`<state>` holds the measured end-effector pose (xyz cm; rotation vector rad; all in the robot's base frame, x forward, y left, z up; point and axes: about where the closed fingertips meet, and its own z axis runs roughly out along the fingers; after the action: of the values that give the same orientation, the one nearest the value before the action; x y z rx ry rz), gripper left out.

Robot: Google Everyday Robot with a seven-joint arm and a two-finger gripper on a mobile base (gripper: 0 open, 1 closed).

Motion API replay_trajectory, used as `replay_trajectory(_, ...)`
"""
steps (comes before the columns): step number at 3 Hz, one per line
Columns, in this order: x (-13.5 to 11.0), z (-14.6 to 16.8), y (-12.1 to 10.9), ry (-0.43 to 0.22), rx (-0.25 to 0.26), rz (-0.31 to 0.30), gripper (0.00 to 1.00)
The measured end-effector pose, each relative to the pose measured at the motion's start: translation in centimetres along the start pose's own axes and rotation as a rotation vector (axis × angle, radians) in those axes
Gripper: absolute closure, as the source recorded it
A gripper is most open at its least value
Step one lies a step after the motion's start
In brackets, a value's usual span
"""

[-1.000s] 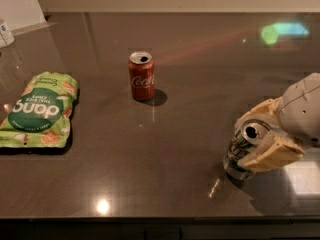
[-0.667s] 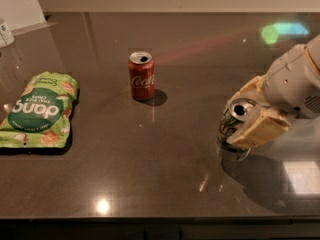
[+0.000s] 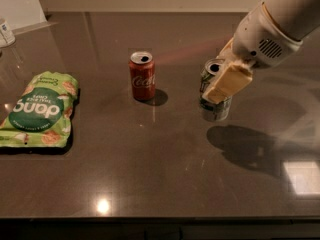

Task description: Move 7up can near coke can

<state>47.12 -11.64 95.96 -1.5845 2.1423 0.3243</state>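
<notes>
Gripper: ours (image 3: 219, 86) hangs over the right half of the counter (image 3: 150, 179), towards the right edge, fingers (image 3: 228, 81) clamped on the 7up can
7up can: (image 3: 216, 109) upright in that grip, its shadow cast apart from it, towards the front edge
Coke can: (image 3: 142, 77) we see it upright near the counter's middle, left of the 7up can, a clear gap between them
Snack bag: (image 3: 41, 110) green, lying flat by the left edge
</notes>
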Motion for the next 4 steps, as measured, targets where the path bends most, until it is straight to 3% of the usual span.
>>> replay_trajectory(2, -4.5, 5.4, -4.7, -0.067, 0.019, 0.035, 1.00)
replay_trajectory(3, -5.8, 7.2, -5.8, -0.077, 0.023, 0.027, 1.00)
replay_trajectory(4, -6.3, 8.9, -6.2, -0.059, 0.020, 0.017, 0.83)
